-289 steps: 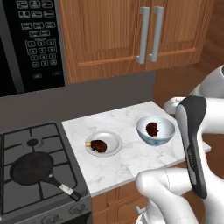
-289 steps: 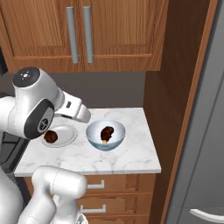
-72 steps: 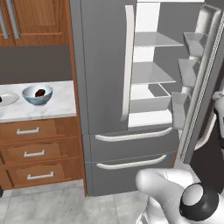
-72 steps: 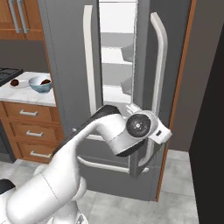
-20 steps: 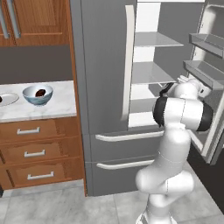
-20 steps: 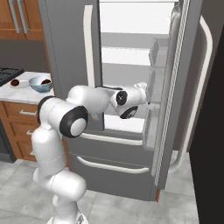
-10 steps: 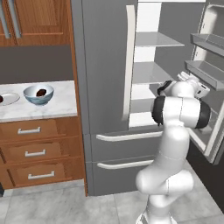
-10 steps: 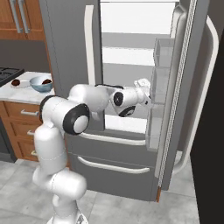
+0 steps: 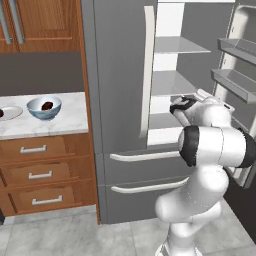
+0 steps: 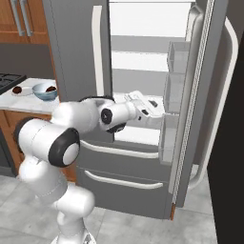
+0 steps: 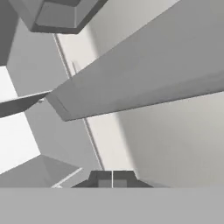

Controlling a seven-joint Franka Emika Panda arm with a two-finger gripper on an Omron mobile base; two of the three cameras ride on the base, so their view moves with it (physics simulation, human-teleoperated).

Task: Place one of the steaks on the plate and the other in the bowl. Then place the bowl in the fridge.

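The bowl (image 9: 44, 108) (image 10: 45, 91) stands on the marble counter left of the fridge (image 9: 120, 75) (image 10: 71, 47), with one steak (image 9: 47, 105) (image 10: 50, 88) lying in it. Beside it on the left is the plate (image 9: 10, 113) (image 10: 23, 90), carrying the other steak (image 10: 17, 89). The fridge's right door (image 10: 195, 95) (image 9: 240, 60) is swung open, its left door closed. My gripper (image 9: 179, 105) (image 10: 153, 103) (image 11: 112, 179) hangs in the opening at middle-shelf height, near the door's bins. Its fingers are pressed together with nothing between them. It is far from the bowl.
Light shelves (image 9: 175, 82) show inside the fridge, and bins (image 10: 174, 88) line the open door. Wooden drawers (image 9: 35, 150) sit under the counter, wooden cabinets (image 9: 40, 25) above it. A black stove corner (image 10: 7, 78) lies at far left. Grey tile floor runs in front.
My hand has drawn back a little to the left and slightly lower inside the fridge opening. The open door stands much as before. Bowl and plate have not moved.
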